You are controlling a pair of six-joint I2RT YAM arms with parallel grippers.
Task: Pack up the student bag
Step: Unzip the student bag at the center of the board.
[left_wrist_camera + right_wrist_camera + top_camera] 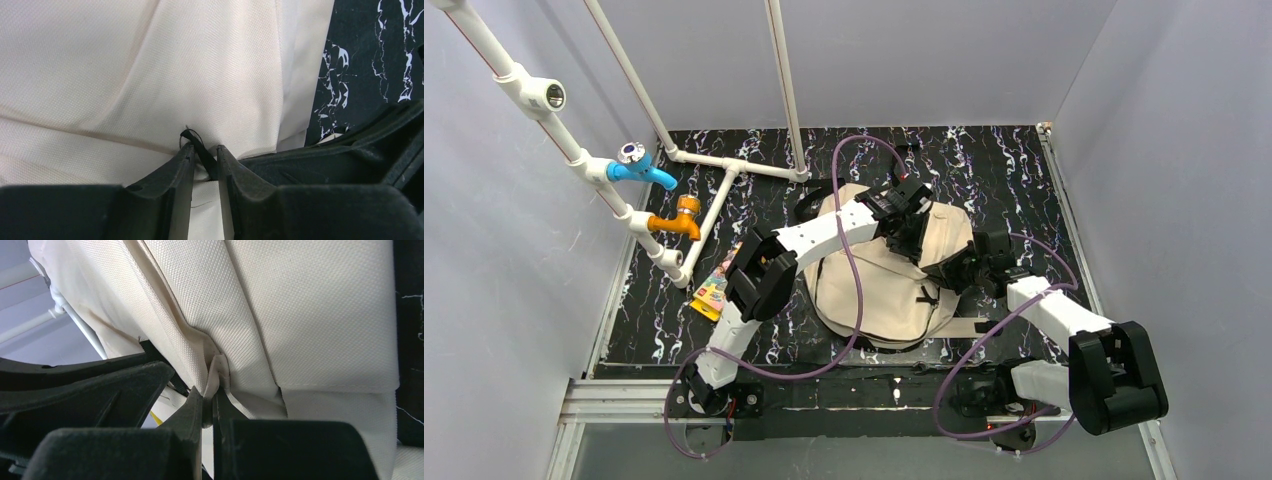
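The student bag (884,290), beige fabric, lies flat in the middle of the black marbled table. My left gripper (914,235) is low over its upper right part. In the left wrist view its jaws (205,149) stand a narrow gap apart, and a black zipper pull (197,142) lies slantwise between the tips against the beige cloth (125,75). My right gripper (949,270) is at the bag's right edge. The right wrist view shows it (209,392) shut on a pinched fold of bag fabric (217,367).
A white pipe frame with a blue tap (639,168) and an orange tap (679,220) stands at the back left. A colourful booklet (716,285) lies left of the bag. Grey walls close in the table (1014,170). Purple cables hang over the arms.
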